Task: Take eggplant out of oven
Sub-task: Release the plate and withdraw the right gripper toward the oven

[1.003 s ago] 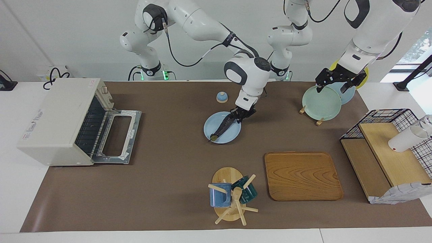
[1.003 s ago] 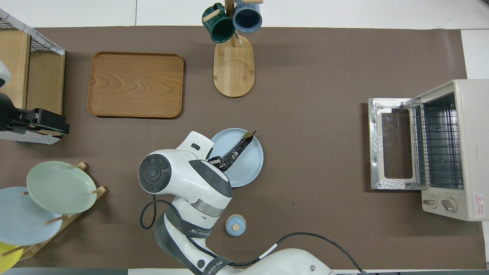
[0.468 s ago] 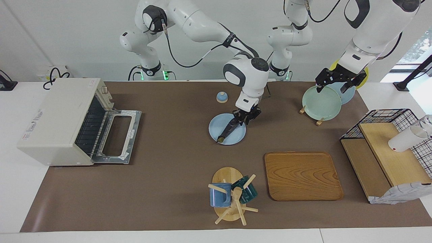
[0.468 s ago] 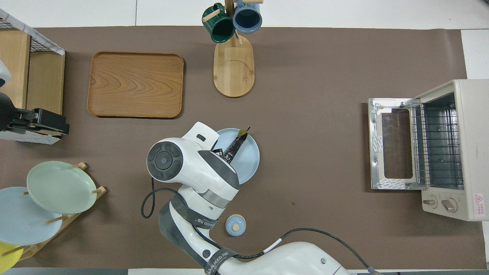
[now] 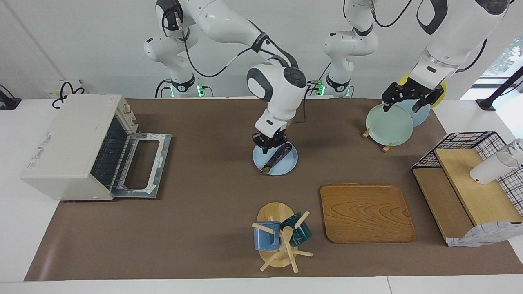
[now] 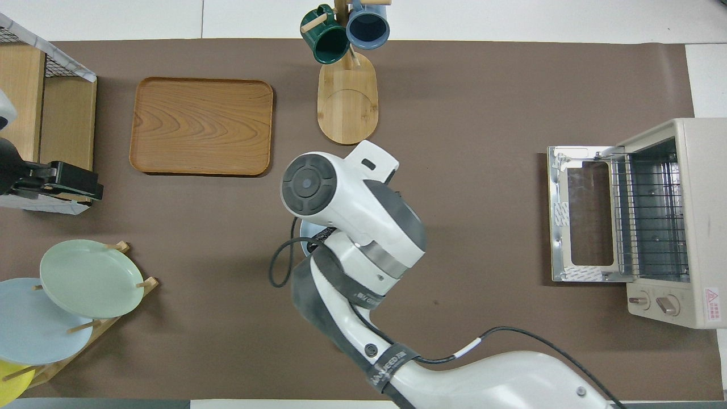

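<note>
Right hand (image 5: 270, 145), fingers closed and empty, hovers over the eggplant (image 5: 279, 157) lying on the blue plate (image 5: 290, 165), well apart from the open oven (image 5: 69, 147), so removal looks finished and retreat is next; left hand (image 5: 406, 100) waits wide open.

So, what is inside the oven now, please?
The oven stands with its door folded down. Inside, only the bare wire rack shows; no food lies on it. The eggplant lies on the blue plate, outside the oven. The deepest part of the oven cannot be seen.
</note>
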